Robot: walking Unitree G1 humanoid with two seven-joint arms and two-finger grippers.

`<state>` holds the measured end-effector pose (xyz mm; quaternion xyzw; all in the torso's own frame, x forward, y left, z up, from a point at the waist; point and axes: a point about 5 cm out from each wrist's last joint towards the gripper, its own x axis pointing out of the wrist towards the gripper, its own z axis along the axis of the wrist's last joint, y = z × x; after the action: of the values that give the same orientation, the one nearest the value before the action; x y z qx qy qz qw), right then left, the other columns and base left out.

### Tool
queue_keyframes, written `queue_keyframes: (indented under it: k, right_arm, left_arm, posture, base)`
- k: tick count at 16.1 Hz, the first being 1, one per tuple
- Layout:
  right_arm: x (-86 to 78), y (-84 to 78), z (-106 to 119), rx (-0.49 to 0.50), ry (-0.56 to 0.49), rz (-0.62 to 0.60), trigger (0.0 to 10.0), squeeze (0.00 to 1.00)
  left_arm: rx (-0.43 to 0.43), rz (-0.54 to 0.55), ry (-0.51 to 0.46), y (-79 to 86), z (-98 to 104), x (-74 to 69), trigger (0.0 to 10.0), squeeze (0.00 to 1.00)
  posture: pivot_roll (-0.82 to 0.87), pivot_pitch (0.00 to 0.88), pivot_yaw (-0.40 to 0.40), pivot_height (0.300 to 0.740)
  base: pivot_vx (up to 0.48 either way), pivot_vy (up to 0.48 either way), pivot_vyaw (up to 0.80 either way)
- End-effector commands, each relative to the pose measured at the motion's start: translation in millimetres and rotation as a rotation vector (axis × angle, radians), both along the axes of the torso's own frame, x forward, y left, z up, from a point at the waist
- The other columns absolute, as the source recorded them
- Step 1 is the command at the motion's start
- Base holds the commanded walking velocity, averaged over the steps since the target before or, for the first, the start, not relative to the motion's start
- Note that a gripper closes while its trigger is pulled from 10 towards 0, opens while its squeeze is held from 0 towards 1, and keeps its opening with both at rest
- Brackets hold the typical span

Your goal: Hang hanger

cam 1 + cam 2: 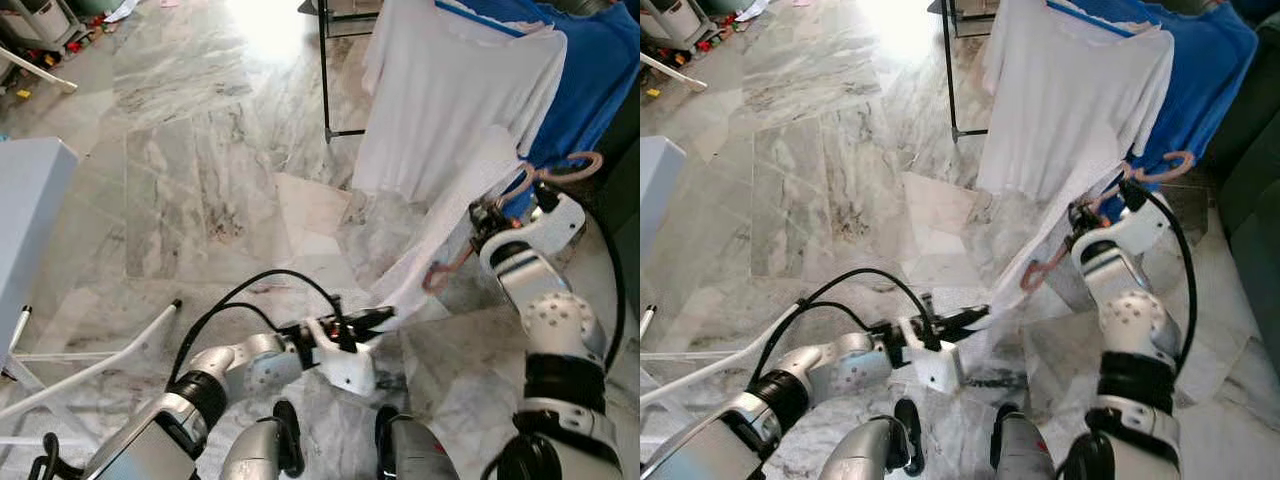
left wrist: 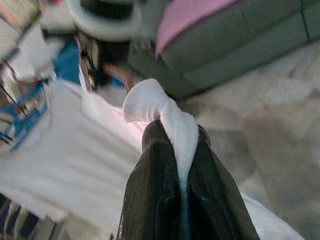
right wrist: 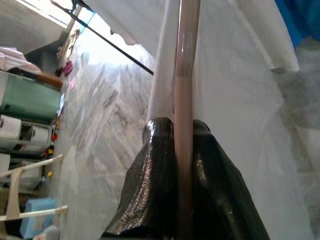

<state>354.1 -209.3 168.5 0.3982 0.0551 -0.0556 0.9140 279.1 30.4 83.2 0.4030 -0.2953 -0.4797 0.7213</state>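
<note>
Hanger (image 1: 560, 170), pinkish, sits in the right gripper (image 1: 497, 215) just below the rack's (image 1: 325, 70) hung white shirt (image 1: 450, 90) and blue shirt (image 1: 590, 70). A white cloth (image 1: 440, 240) slopes from it down to the left gripper (image 1: 375, 318) over the floor (image 1: 200, 170).

Right eye view: the hook (image 1: 1165, 165) curls near the blue shirt; to hang it well, I judge the right arm should lift the hook above the rail while the left keeps the cloth taut and off the floor.

Left wrist view: jaws pressed together, pinching a cloth fold (image 2: 172, 120).

Right wrist view: jaws clamp the hanger bar (image 3: 184, 100).

Containers are visible.
</note>
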Motion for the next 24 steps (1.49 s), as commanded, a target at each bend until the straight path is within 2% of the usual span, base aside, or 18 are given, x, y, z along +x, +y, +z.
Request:
queue_keyframes:
  k: [1,2,3,5,7,8,11,14,15,16,17,18,22,24]
  right_arm:
    - [2.4,-6.5,8,-0.047,-0.04,-0.044,10.0,0.0]
    - [3.3,-5.2,8,-0.081,-0.046,-0.03,10.0,0.0]
    - [4.2,5.0,8,-0.232,-0.068,0.056,10.0,0.0]
    - [2.1,18.4,7,-0.399,-0.107,0.157,10.0,0.0]
    - [-2.3,19.7,-1,-0.45,-0.105,0.175,10.0,0.0]
    - [-4.2,17.1,-6,-0.444,-0.094,0.167,10.0,0.0]
    - [-10.3,17.6,-7,-0.543,-0.162,0.193,10.0,0.0]
    - [-14.9,22.4,6,-0.732,-0.302,0.198,10.0,0.0]
    - [-14.8,22.7,7,-0.739,-0.311,0.197,10.0,0.0]
    - [-14.4,22.6,15,-0.799,-0.373,0.184,10.0,0.0]
    - [-14.2,22.4,17,-0.803,-0.38,0.181,10.0,0.0]
    - [-13.6,20.7,21,-0.861,-0.41,0.166,10.0,0.0]
    - [-18.6,19.6,22,-0.92,-0.454,0.169,10.0,0.0]
    - [-26.3,22.4,15,-0.967,-0.471,0.228,10.0,0.0]
  left_arm:
    - [-0.013,-0.06,0.011,-2.3,-4,-10.8,10.0,0.0]
    - [-0.021,-0.071,0.005,-4.0,-2,-12.0,10.0,0.0]
    - [-0.039,-0.092,0.002,-7.9,0,-14.9,10.0,0.0]
    - [-0.044,-0.097,0.021,-9.6,-1,-16.9,10.0,0.0]
    - [-0.092,-0.097,0.069,-10.0,1,-17.6,10.0,0.0]
    - [-0.102,-0.091,0.076,-9.9,2,-17.1,10.0,1.0]
    - [-0.078,-0.06,0.068,-8.4,-1,-13.9,10.0,1.0]
    - [-0.081,-0.056,0.083,-10.7,1,-11.1,10.0,1.0]
    - [-0.081,-0.059,0.085,-11.3,1,-11.2,10.0,1.0]
    - [-0.079,-0.069,0.092,-14.4,0,-12.8,10.0,1.0]
    - [-0.078,-0.07,0.094,-14.8,0,-13.2,10.0,1.0]
    - [-0.079,-0.071,0.101,-14.7,-1,-13.2,10.0,1.0]
    - [-0.073,-0.031,0.106,-2.9,-1,-7.1,10.0,1.0]
    - [-0.071,0.01,0.114,10.4,1,0.0,10.0,1.0]
  posture:
    - [-0.15,0.294,0.066,0.74]
    - [-0.15,0.294,0.064,0.74]
    - [-0.14,0.294,0.061,0.74]
    - [-0.15,0.294,0.057,0.74]
    - [-0.15,0.293,0.054,0.74]
    - [-0.15,0.294,0.049,0.74]
    - [-0.16,0.293,0.051,0.74]
    - [-0.16,0.293,0.058,0.74]
    - [-0.16,0.292,0.062,0.74]
    - [-0.16,0.292,0.067,0.74]
    - [-0.16,0.292,0.067,0.74]
    - [-0.16,0.289,0.072,0.74]
    - [-0.16,0.276,0.081,0.74]
    - [-0.16,0.27,0.086,0.74]
  base:
    - [0.0,0.0,0.0]
    - [0.0,0.0,0.0]
    - [0.0,0.0,0.0]
    - [0.0,0.0,0.0]
    - [0.0,0.0,0.0]
    - [0.0,0.0,0.0]
    - [0.0,0.0,0.0]
    - [0.0,0.0,0.0]
    - [0.0,0.0,0.0]
    - [0.0,0.0,0.0]
    - [0.0,0.0,0.0]
    - [0.0,0.0,0.0]
    - [0.0,0.0,0.0]
    - [0.0,0.0,0.0]
